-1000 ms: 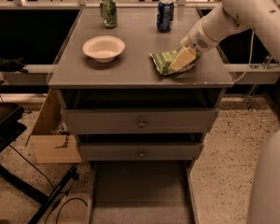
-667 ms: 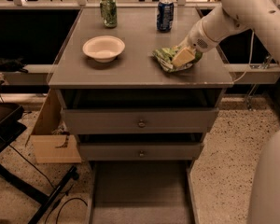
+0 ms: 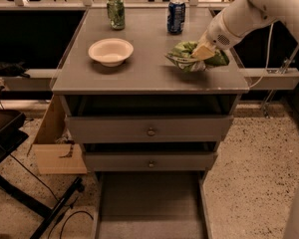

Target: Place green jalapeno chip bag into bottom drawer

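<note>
Setting: lab or office test area. Evidence: speckled floor [image 3: 254,168], grey drawer cabinet [image 3: 149,129], loose cable [image 3: 72,218], cardboard box [image 3: 57,156]. Robot pincer [image 3: 204,51] over the counter [image 3: 144,73], right side, clasping the green jalapeno chip bag [image 3: 182,59].

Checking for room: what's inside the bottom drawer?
Bottom drawer: bare grey floor visible; rear hidden beneath upper drawers. Gripper sits on the chip bag up top.
</note>
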Robot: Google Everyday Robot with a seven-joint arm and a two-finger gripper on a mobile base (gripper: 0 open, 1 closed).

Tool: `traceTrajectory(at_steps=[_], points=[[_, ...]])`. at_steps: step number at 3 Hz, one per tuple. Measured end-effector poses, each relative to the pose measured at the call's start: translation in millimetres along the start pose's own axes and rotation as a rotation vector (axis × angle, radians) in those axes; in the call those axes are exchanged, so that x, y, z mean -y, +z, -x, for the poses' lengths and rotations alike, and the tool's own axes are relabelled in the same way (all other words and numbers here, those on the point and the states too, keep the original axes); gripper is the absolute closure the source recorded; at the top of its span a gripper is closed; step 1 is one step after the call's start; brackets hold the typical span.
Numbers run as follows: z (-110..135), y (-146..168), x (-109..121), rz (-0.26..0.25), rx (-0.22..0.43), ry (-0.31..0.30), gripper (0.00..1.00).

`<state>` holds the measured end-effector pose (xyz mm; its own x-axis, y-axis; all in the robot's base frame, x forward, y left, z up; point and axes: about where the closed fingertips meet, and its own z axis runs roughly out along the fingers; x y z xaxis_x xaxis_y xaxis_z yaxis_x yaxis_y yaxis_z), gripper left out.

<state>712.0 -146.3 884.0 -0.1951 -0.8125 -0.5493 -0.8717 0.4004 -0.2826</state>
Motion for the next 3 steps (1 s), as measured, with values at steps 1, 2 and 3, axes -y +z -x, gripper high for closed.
traceTrajectory(at_steps=[1, 2, 3], points=[[-3.0, -76.5, -25.8, -0.046, -0.052, -0.051, 1.00], [-35.7, -125.6, -72.8, 0.003, -0.116, -0.052, 1.00], [-87.0, -111.7, -132.0, 0.128, -0.082, -0.012, 1.00]])
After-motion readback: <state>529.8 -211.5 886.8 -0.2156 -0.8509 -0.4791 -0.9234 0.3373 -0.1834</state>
